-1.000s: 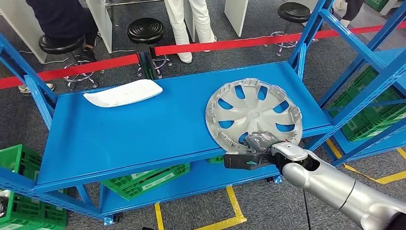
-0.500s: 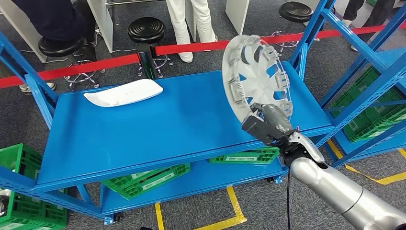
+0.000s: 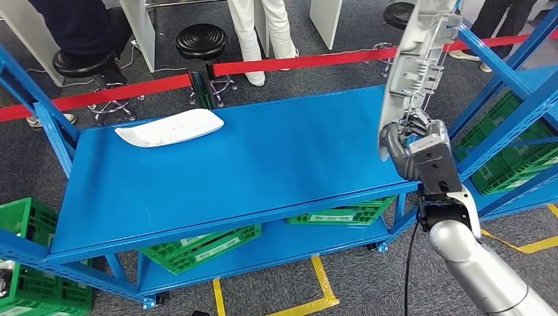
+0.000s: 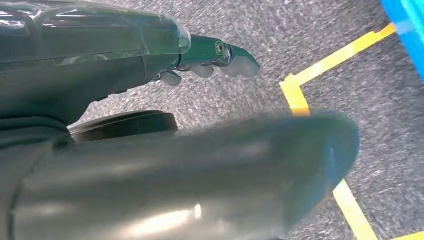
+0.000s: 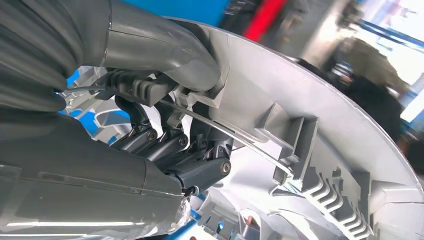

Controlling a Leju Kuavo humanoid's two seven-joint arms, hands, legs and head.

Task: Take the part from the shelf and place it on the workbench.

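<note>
A silver wheel cover (image 3: 418,62) stands almost on edge in the air above the right end of the blue shelf (image 3: 237,164), its top running out of the head view. My right hand (image 3: 421,155) grips its lower rim. In the right wrist view the thumb presses on the outer rim of the wheel cover (image 5: 320,150) and the dark fingers (image 5: 195,160) hook inside it. My left hand (image 4: 220,60) hangs over the grey floor, fingers loosely apart, holding nothing.
A white tray-like part (image 3: 170,127) lies at the shelf's back left. Green crates (image 3: 197,243) sit on the lower level and at the left (image 3: 29,276). A second blue rack (image 3: 520,112) stands close on the right. Behind a red barrier tape (image 3: 131,89) are stools and people.
My right hand has lifted the wheel cover off the shelf, swung it up and to the right, and tipped it from flat to nearly vertical.
</note>
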